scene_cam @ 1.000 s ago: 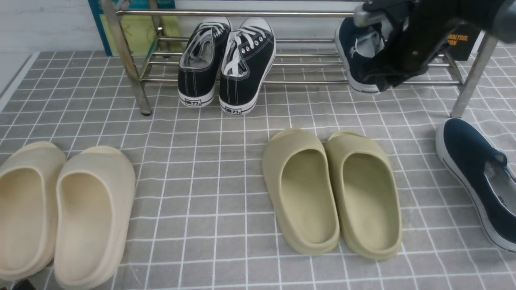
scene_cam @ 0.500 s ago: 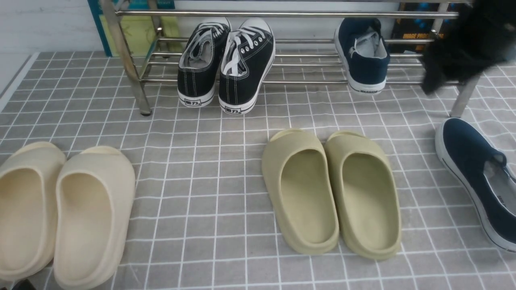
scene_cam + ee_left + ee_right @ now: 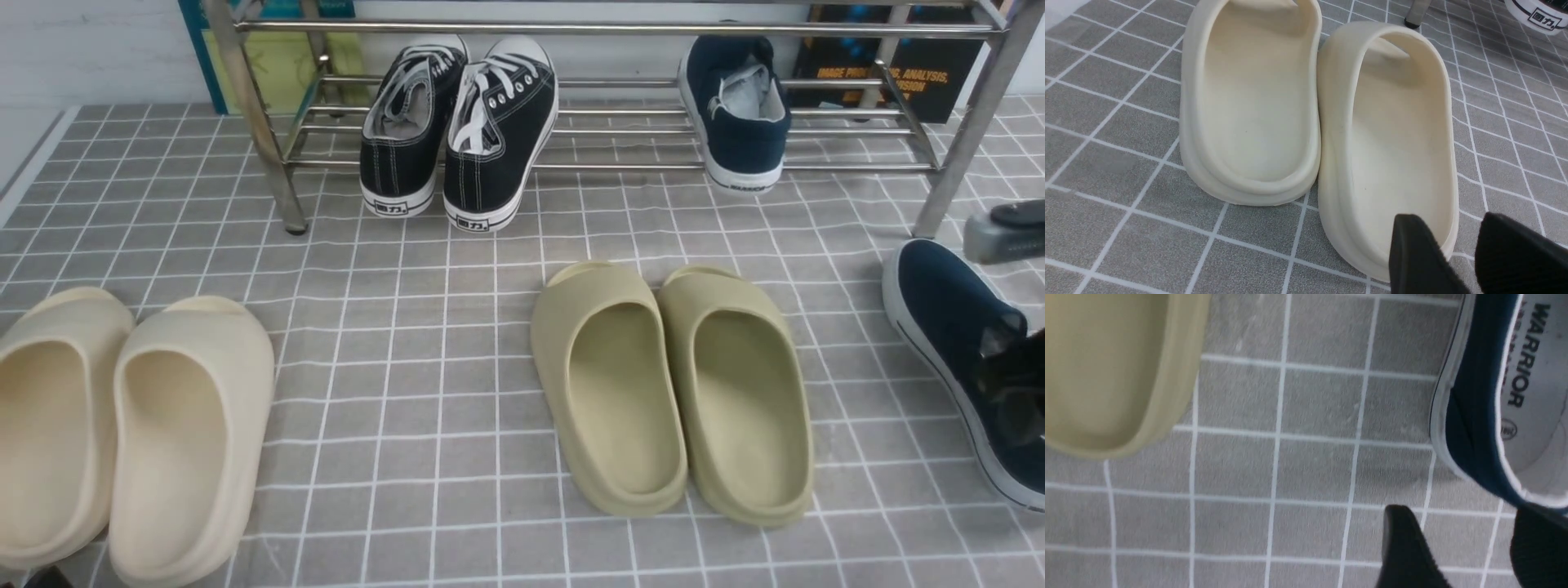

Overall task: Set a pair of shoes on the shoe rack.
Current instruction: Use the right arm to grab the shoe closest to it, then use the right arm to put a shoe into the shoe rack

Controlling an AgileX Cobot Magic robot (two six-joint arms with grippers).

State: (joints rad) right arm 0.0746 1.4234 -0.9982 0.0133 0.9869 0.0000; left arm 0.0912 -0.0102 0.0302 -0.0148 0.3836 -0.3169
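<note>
Your right gripper point(image 3: 1457, 516) is standing part open, its 2 black fingers point(image 3: 1404, 547) apart with nothing between them. One finger is hanging over bare cloth and the other is sitting at the heel rim of the loose navy slip-on point(image 3: 1478, 396), though you cannot tell whether it is touching. Your left gripper point(image 3: 1449, 222) is also part open with nothing held, hovering over the heel end of a cream foam slide point(image 3: 1392, 134) whose partner point(image 3: 1251, 102) is lying against it near the cloth's front left corner. The loose navy slip-on is lying by the right edge of the grey cloth with white grid lines point(image 3: 408, 367), just in front of the right front post of the shoe rack point(image 3: 571, 28). The other navy slip-on point(image 3: 739, 114) is already resting on the rack's low bars toward its right end, heel facing you. 2 black lace-up sneakers point(image 3: 457, 122) are leaning on the rack's left part, and 2 olive slides point(image 3: 669, 392) are sitting mid-cloth. A white wall point(image 3: 82, 49) is running behind. "WARRIOR" is showing on the loose shoe's grey insole and, faintly, on the racked shoe's heel; a dark book point(image 3: 922, 77) behind the rack is showing "ANALYSIS".
</note>
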